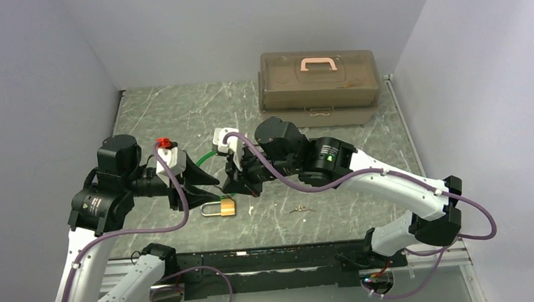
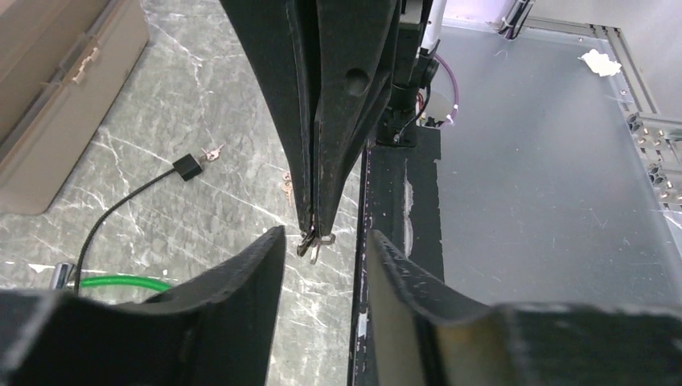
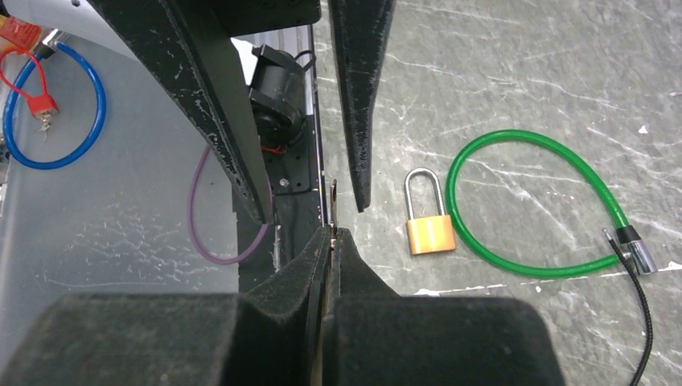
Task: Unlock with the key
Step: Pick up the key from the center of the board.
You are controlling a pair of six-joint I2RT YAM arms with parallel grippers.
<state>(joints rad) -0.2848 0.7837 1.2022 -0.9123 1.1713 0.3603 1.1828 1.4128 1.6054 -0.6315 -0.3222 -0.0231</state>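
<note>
My right gripper (image 3: 331, 232) is shut on the key (image 3: 333, 199), whose thin silver blade sticks out past the fingertips. In the left wrist view the key (image 2: 315, 241) hangs from those shut black fingers with a small ring beside it. It sits in the gap between the fingers of my left gripper (image 2: 322, 237), which is open and not touching it. The two grippers meet tip to tip above the table (image 1: 178, 114), left gripper (image 1: 214, 189) facing right gripper (image 1: 233, 187). The brass padlock (image 1: 222, 208) (image 3: 428, 225) lies flat just below them, its silver shackle closed.
A green cable loop (image 3: 531, 201) lies beside the padlock, its ends meeting at a silver lock barrel. Loose keys (image 1: 299, 209) lie right of the padlock. A brown toolbox (image 1: 318, 85) stands at the back. A blue loop (image 3: 52, 104) lies off the table's near edge.
</note>
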